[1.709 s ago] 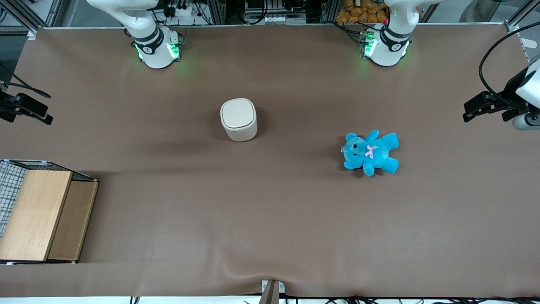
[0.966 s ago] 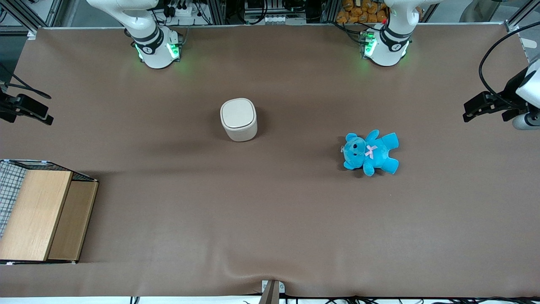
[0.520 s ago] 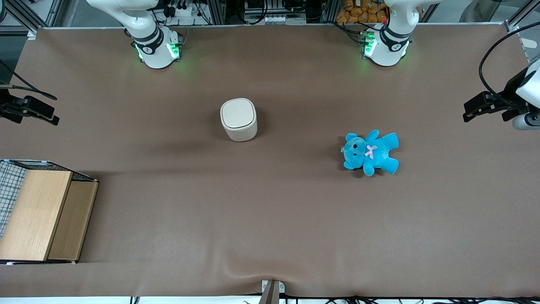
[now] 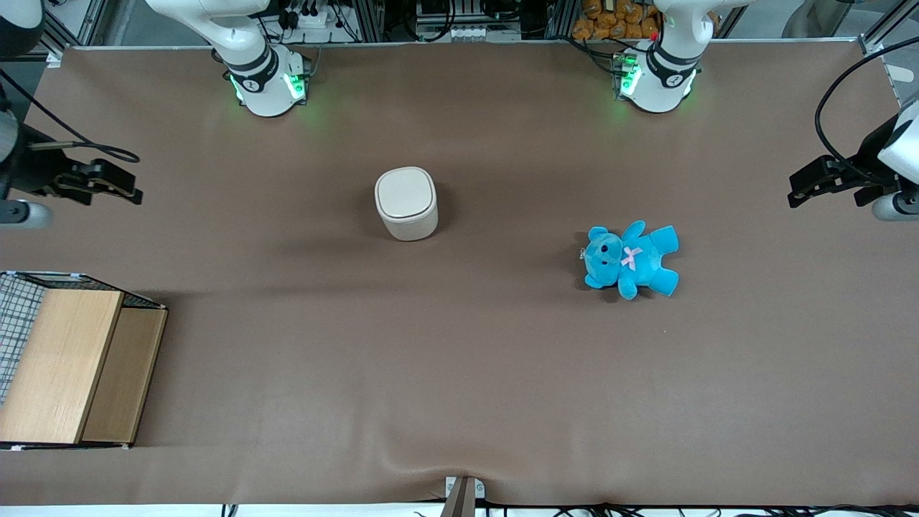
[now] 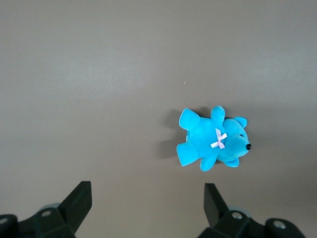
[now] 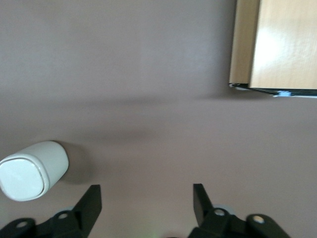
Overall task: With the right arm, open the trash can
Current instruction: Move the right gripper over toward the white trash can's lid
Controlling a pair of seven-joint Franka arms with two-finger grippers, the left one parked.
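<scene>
Your table (image 4: 459,373) is covered in brown cloth, and it fills most of the front view. The wooden box (image 4: 68,366), with wire mesh on one side, sits at the working arm's end of the table, at the edge nearest the front camera; you can see one of its corners in the right wrist view (image 6: 275,47) too.

Your right arm (image 4: 21,169) reaches in over the working arm's end of the table, up above the cloth. Its gripper (image 4: 122,188) hangs in the air, farther from the front camera than the box and well apart from the bin. In the right wrist view the gripper (image 6: 146,201) has its two black fingers (image 6: 91,201) spread wide, with only bare cloth between them; it holds nothing.

The bin (image 4: 406,203) stands upright near the middle of the table, with its flat lid down. In the right wrist view the bin (image 6: 32,170) is clear of the fingers and touches nothing.

The blue teddy (image 4: 632,258) lies flat on the cloth toward the parked arm's end, a little nearer the front camera than the bin and well apart from it. You can see its pink bow in the left wrist view (image 5: 213,143).
</scene>
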